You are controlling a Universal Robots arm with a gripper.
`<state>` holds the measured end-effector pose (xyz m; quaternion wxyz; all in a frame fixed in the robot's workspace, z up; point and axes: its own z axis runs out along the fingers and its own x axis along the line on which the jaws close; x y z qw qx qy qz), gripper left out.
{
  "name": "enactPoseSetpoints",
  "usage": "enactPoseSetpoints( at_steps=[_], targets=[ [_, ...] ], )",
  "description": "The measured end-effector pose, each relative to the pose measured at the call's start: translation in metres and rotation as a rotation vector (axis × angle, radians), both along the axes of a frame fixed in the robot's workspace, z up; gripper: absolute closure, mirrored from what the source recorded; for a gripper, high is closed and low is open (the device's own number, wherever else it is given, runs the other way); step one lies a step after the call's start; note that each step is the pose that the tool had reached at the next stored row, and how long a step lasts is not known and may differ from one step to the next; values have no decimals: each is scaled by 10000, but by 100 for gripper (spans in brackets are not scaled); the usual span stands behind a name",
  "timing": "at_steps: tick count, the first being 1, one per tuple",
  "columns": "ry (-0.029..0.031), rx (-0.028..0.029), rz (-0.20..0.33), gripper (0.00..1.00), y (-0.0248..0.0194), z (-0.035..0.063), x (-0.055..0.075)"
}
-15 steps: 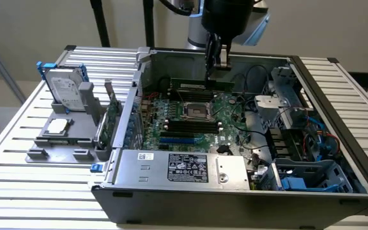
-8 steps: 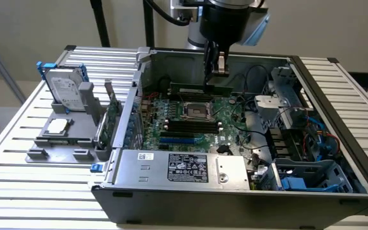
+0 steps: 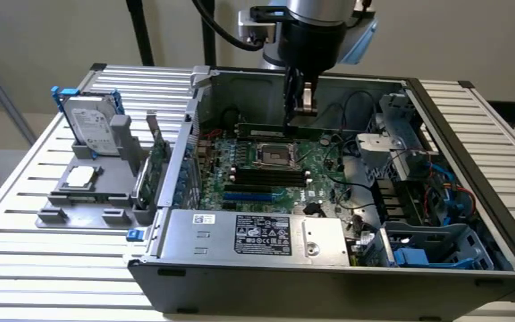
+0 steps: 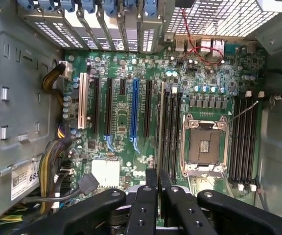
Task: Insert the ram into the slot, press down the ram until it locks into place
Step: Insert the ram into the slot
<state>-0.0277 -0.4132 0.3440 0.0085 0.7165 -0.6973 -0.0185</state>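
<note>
Over the motherboard (image 4: 116,147), claw (image 3: 304,115): I read it as narrow, pinching the ram (image 3: 271,128) near mid-length, inside the open case (image 3: 329,288). The stick looks clear of the board, not seated.
Ram, location: level, long edge down. In the exterior view it sits just past the processor socket (image 3: 273,154), toward the case's far wall.
Slot (image 4: 173,129): long black socket, one of several parallel. I cannot tell which one I am lined up on.
Risk, misalignment: a ram skewed to the slot would ride the rim, and pressing then could bend it or stress the board.
Risk, wrong socket: the neighbours are identical and closely spaced.
Risk, tilt: a mid-length pinch may let one end seat alone, so nothing locks.
Ram, appearance: thin, flat green strip, chips too small to make out.
</note>
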Motion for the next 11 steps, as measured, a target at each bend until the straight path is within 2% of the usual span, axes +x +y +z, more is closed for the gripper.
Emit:
enactPoseSetpoints(
  at_steps=[6,11],
  targets=[
    [-1,2,0,87,39,-111,0],
    [-1,3,0,87,89,-201,1]
  ],
)
